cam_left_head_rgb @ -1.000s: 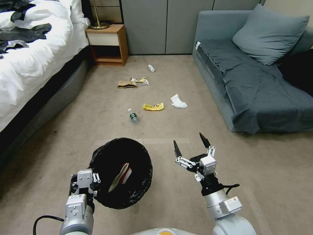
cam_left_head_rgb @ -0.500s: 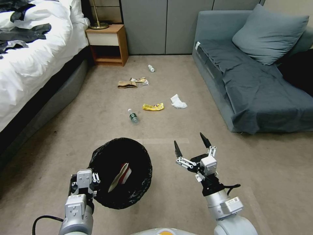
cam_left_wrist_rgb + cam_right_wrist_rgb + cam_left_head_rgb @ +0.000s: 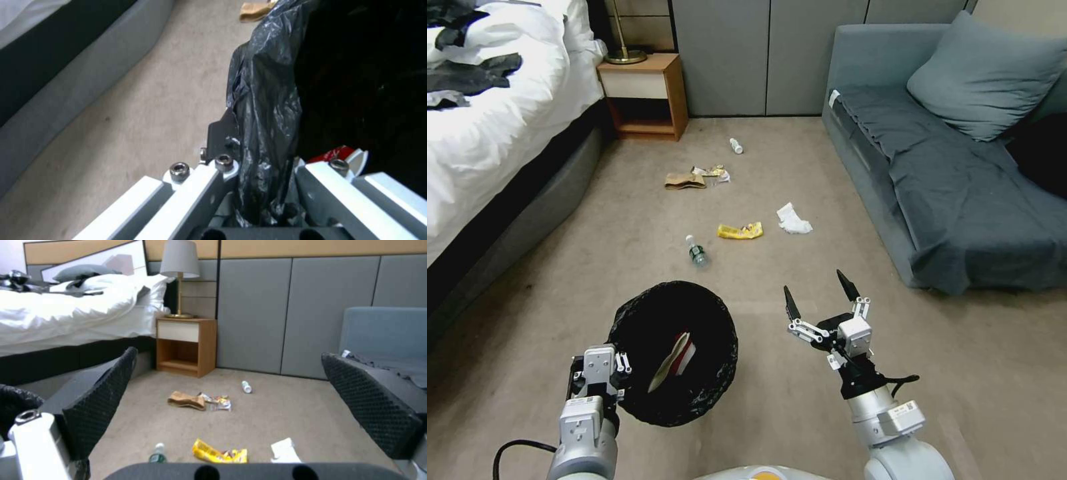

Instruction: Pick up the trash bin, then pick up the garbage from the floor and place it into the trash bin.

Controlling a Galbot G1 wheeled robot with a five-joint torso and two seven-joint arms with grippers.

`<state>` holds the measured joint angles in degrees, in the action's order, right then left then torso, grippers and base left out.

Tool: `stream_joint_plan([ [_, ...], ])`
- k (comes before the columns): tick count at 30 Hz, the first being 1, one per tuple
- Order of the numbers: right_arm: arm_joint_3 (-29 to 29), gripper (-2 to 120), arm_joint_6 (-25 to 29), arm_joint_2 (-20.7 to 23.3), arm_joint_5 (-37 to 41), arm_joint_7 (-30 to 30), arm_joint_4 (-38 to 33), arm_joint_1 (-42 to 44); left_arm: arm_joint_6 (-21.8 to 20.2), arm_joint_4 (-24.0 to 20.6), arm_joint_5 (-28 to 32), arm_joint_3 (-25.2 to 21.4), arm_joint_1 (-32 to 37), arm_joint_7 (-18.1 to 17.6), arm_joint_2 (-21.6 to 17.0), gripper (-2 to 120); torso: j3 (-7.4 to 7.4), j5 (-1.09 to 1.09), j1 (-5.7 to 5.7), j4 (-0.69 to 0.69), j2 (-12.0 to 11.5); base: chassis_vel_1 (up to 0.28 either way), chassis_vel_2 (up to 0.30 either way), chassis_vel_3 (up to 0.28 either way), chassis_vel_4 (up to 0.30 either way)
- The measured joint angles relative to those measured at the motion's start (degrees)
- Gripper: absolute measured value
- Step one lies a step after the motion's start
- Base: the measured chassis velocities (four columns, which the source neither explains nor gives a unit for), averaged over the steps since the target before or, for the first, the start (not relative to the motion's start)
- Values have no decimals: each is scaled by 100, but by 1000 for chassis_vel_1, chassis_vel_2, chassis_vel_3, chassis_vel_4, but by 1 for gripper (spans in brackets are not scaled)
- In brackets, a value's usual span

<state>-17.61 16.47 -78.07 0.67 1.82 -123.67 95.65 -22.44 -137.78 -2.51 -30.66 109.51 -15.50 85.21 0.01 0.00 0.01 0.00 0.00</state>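
Observation:
The trash bin (image 3: pixel 724 373) hangs low over the carpet at lower left, its black bag (image 3: pixel 276 83) folded over the rim. My left gripper (image 3: pixel 602 375) is shut on that rim. A red-white packet (image 3: pixel 679 359) lies inside. To the right of the bin, my right gripper (image 3: pixel 814 285) is held open with nothing in it. The garbage lies on the floor ahead: a green-labelled bottle (image 3: pixel 696 251), a yellow wrapper (image 3: pixel 740 231), a white tissue (image 3: pixel 793 220), a brown paper bag (image 3: pixel 684 181), a colourful wrapper (image 3: pixel 714 173) and a small white bottle (image 3: pixel 736 145).
A bed (image 3: pixel 487 133) with white bedding runs along the left. A wooden nightstand (image 3: pixel 644 93) stands by the back wall. A grey sofa (image 3: pixel 960 173) lines the right side. Bare carpet lies between them, around the litter.
The whole head view has shifted: the litter and furniture sit lower in the picture, so the camera moved. Both arms and the bin keep the same pose.

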Motion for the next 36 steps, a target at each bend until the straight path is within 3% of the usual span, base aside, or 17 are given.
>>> stream_joint_plan([
  [36,-36,100,22,23,-6,64,-60,13,-2,-41,27,-19,-24,-40,-9,1,1,0,0,-1,0,-256,253,252,-249],
])
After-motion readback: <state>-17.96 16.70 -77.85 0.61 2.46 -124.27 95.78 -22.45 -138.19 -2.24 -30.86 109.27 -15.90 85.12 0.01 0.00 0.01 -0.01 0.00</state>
